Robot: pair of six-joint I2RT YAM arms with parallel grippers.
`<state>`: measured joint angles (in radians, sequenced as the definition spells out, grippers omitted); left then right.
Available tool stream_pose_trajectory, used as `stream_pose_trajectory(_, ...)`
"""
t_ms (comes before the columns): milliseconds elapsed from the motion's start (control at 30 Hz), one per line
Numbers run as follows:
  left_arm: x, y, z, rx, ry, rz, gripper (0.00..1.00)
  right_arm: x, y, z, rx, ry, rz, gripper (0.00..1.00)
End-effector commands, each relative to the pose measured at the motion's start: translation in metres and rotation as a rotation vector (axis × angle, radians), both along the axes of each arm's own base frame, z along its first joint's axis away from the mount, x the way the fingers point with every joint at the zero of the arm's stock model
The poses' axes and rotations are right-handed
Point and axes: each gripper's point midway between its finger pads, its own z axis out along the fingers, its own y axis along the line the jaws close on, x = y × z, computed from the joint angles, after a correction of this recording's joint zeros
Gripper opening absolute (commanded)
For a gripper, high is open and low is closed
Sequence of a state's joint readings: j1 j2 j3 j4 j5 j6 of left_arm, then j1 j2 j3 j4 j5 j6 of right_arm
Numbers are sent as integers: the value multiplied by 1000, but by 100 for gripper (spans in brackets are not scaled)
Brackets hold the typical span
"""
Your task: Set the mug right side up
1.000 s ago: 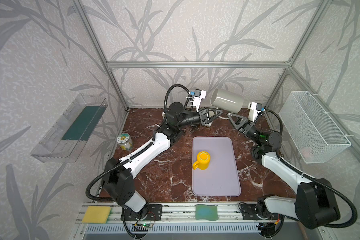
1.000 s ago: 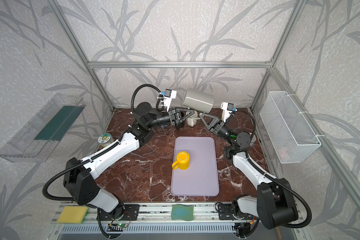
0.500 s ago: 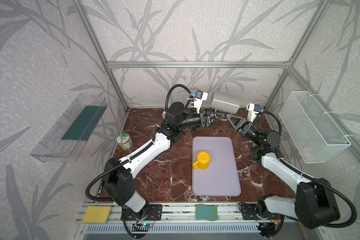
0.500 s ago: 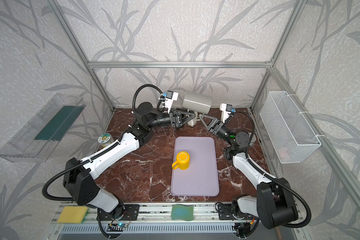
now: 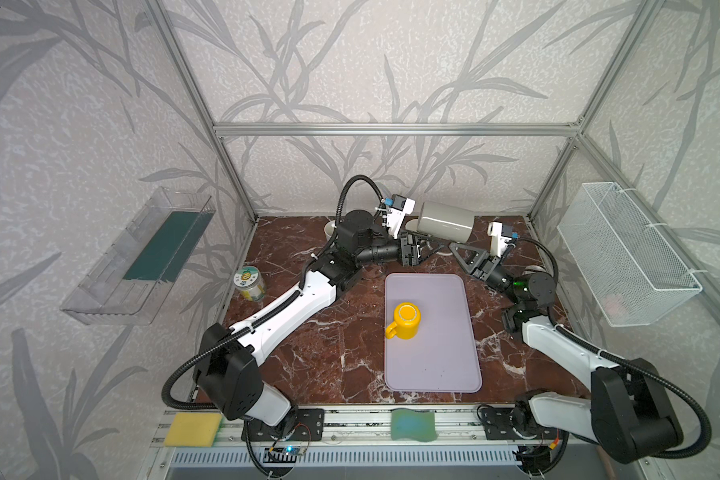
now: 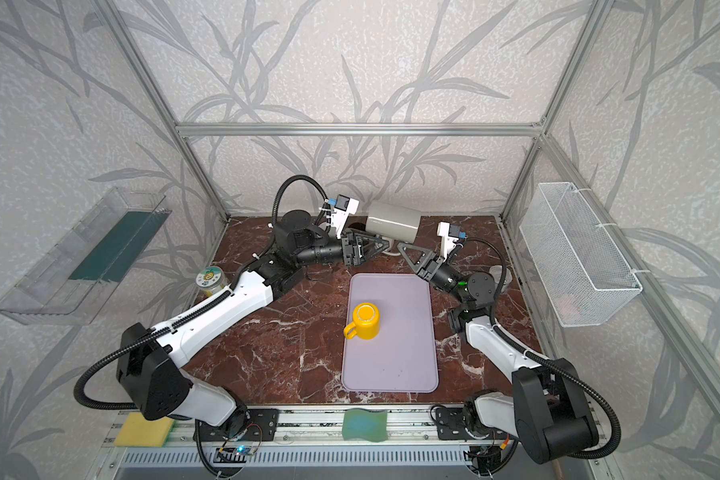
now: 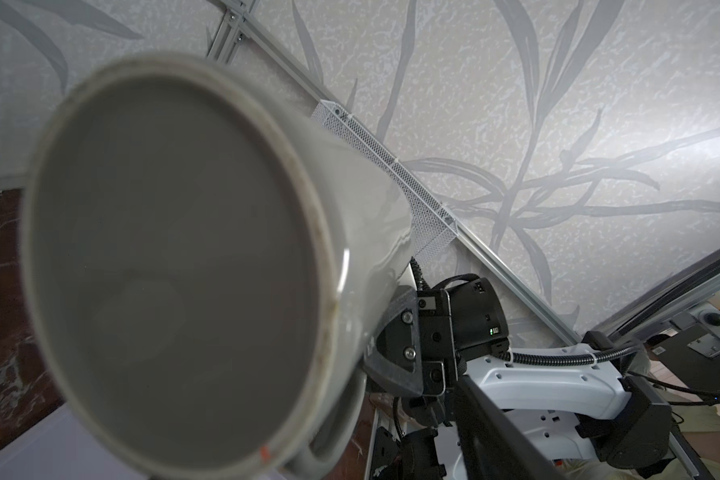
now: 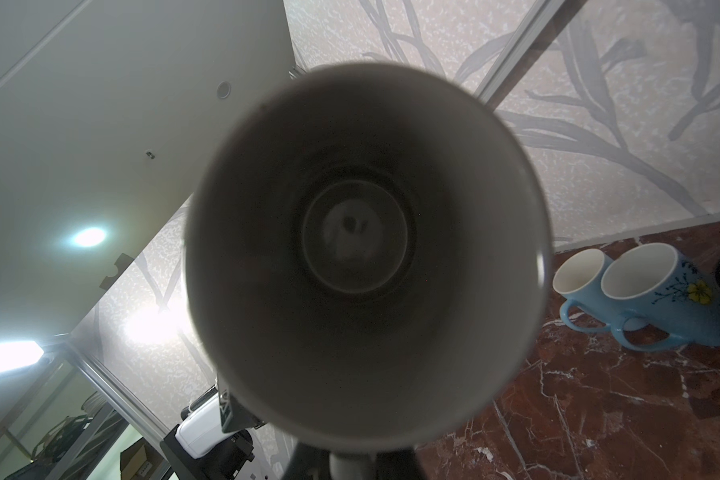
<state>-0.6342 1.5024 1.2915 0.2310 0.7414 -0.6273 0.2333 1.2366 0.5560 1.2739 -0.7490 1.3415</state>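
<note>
Left hand (image 6: pixel 371 246) opened, released grey mug (image 5: pixel 445 220); mug sank lower, now in right hand (image 5: pixel 454 249) alone.

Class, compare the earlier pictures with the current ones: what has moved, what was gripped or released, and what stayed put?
The grey mug has sunk lower at the rear, lying about sideways. The left gripper, shut before, now looks parted and off it; the right gripper keeps its grip on the handle. The yellow mug, the mat and the jar stayed put.
</note>
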Motion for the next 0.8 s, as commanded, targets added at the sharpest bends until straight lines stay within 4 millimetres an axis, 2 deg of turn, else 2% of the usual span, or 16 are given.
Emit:
stream_pose_trajectory(0, -4, 6, -7, 19, -18, 27, 74, -23, -9, 31, 27, -159, -35, 0)
stream_pose_trajectory(167, 0, 4, -31, 60, 37, 34, 74, -27, -7, 15, -28, -134, -38, 0)
stream_pose_trajectory(233, -3, 2, -35, 52, 32, 13, 74, -27, -7, 10, -47, -118, -42, 0)
stream_pose_trajectory(433, 0, 4, -60, 66, 85, 41, 74, -33, -11, 3, -82, -89, -47, 0)
stream_pose_trajectory(767, 1, 10, -77, 117, 116, 97, 74, -35, -13, -13, -136, -44, -72, 0)
